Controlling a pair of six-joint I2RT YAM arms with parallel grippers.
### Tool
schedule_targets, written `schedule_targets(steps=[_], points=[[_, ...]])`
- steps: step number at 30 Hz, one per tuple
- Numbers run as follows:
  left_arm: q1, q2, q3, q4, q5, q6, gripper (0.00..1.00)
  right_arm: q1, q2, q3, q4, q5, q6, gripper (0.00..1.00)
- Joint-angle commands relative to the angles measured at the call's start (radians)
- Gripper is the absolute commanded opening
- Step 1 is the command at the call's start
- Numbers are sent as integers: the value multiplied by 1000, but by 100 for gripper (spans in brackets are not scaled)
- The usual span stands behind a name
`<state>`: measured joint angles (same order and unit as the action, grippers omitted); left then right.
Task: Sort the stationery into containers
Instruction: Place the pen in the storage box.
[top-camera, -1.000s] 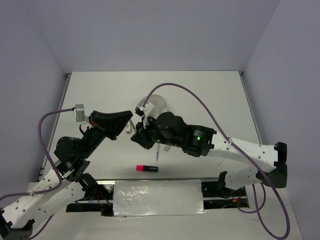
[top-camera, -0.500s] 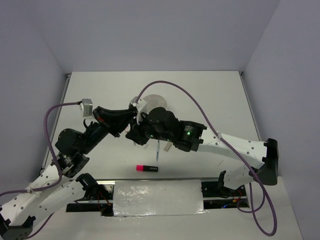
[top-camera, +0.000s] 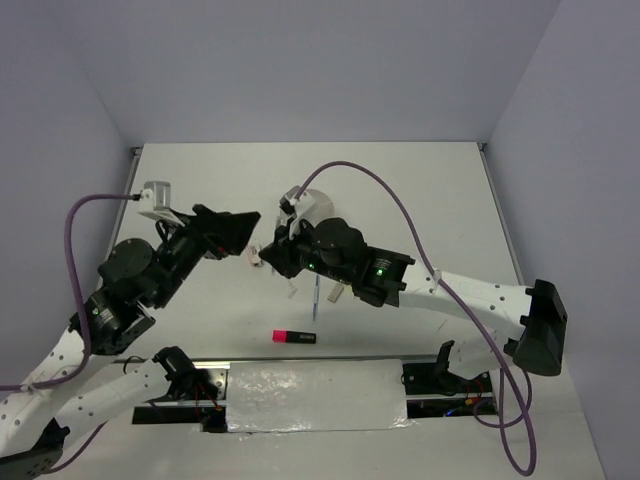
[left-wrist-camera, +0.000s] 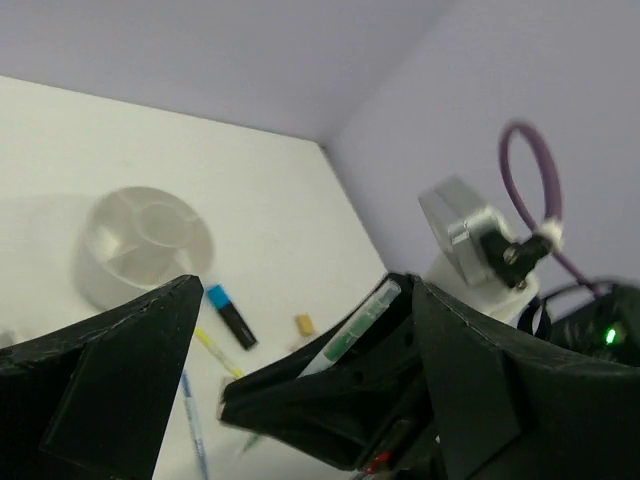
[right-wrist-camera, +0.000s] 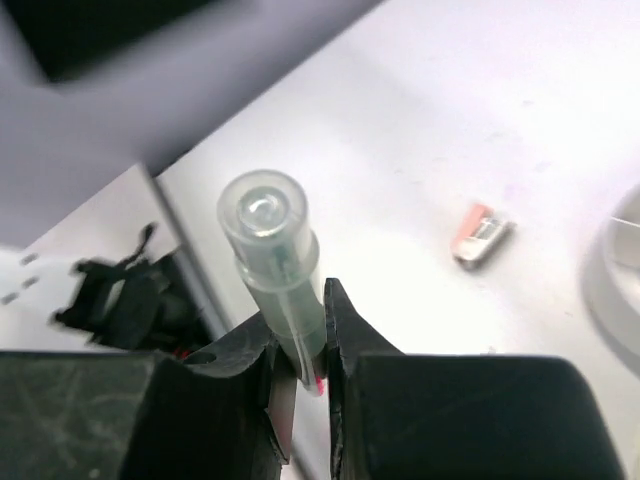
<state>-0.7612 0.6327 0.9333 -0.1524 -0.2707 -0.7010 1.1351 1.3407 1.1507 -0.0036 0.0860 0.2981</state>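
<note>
A clear pen (right-wrist-camera: 272, 262) with a green core stands clamped in my right gripper (right-wrist-camera: 300, 322), which is shut on it. The left wrist view shows the same pen (left-wrist-camera: 362, 324) in that black gripper, between the wide-open fingers (left-wrist-camera: 110, 375) of my left gripper (left-wrist-camera: 305, 290), which holds nothing. From above, the left gripper (top-camera: 247, 236) faces the right gripper (top-camera: 272, 252) just left of it. The round white divided container (top-camera: 318, 203) stands behind them. A pink-and-black highlighter (top-camera: 294, 336) lies near the front edge.
A blue-and-black highlighter (left-wrist-camera: 231, 315), a tan eraser (left-wrist-camera: 304, 323), a yellow stick (left-wrist-camera: 215, 350) and a thin blue pen (left-wrist-camera: 193, 425) lie in front of the container (left-wrist-camera: 145, 240). A small pink-and-grey piece (right-wrist-camera: 482, 233) lies on the table. The right arm hides part of these from above.
My left gripper was shut close against the right gripper; it has opened wide and drawn back to the left. The right gripper stays shut on the pen.
</note>
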Motion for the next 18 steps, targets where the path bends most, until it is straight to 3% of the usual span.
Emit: schedule_targets(steps=[1,4,8,12,18], points=[[-1,71,219,-264,-345,-135,99,-58,-57,-69,143,116,42,0],[-3,136,353,-410,-448,-161,99,-127,-72,-121,162,149,50,0],[-1,156,392,-478,-417,-56,99,-244,-74,-157,177,186,27,0],[-1,107,265,-449,-283,96,99,-340,3,-96,176,153,-33,0],[-1,-7,92,-515,-259,161,99,-417,188,38,154,132,-93,0]])
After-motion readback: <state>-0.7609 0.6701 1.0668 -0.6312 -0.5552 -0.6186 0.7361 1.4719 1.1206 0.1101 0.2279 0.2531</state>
